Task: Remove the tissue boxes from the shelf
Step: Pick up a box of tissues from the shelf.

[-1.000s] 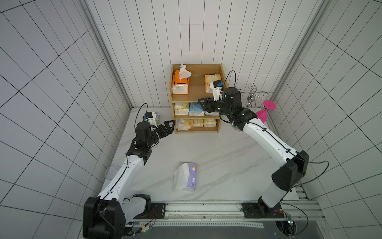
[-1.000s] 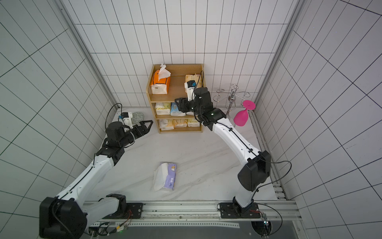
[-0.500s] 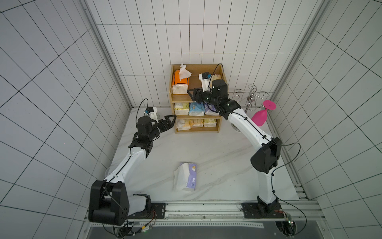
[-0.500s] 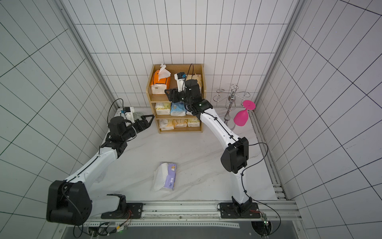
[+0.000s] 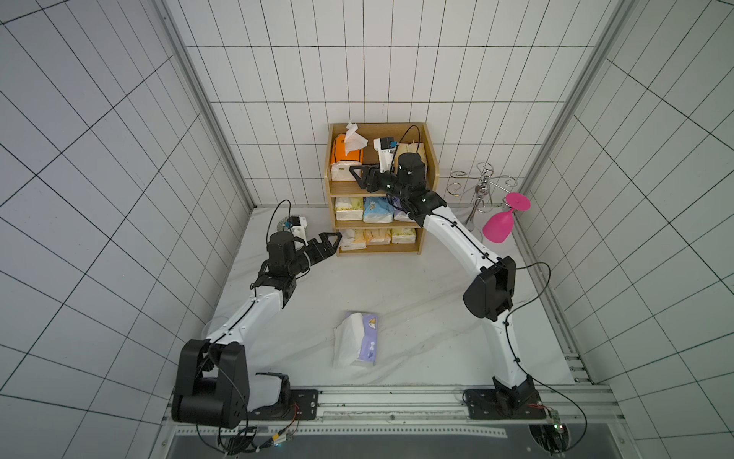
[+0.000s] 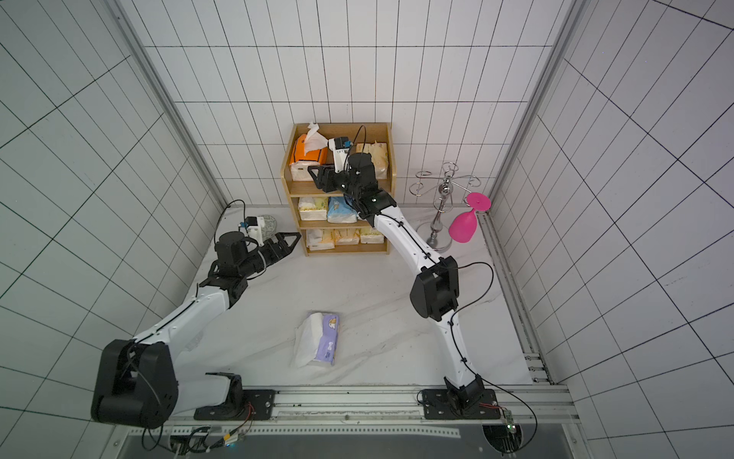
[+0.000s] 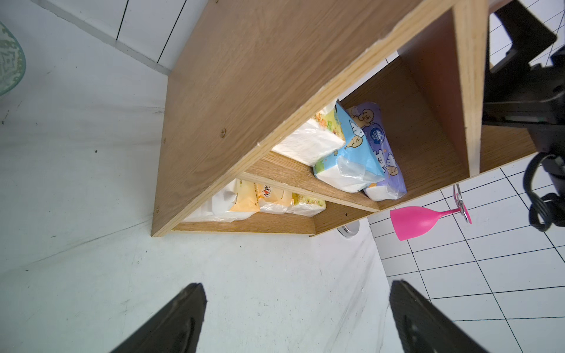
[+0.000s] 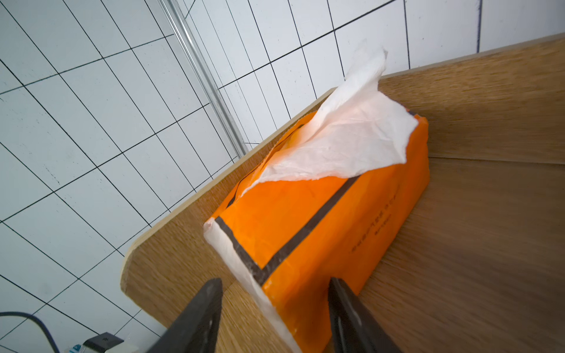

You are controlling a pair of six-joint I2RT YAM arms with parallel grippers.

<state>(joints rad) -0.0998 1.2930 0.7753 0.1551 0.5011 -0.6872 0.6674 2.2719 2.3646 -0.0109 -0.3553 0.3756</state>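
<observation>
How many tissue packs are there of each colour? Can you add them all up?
Orange tissue pack: 1
Purple tissue packs: 2
Light blue tissue pack: 1
Pale yellow or peach tissue packs: 5
Total: 9

The white-and-black left arm (image 5: 246,318) is stretched low, with the left gripper (image 5: 333,241) spread wide. The matching right arm (image 5: 456,238) is raised, with the right gripper (image 5: 357,177) fingers (image 8: 195,314) held partly apart.
</observation>
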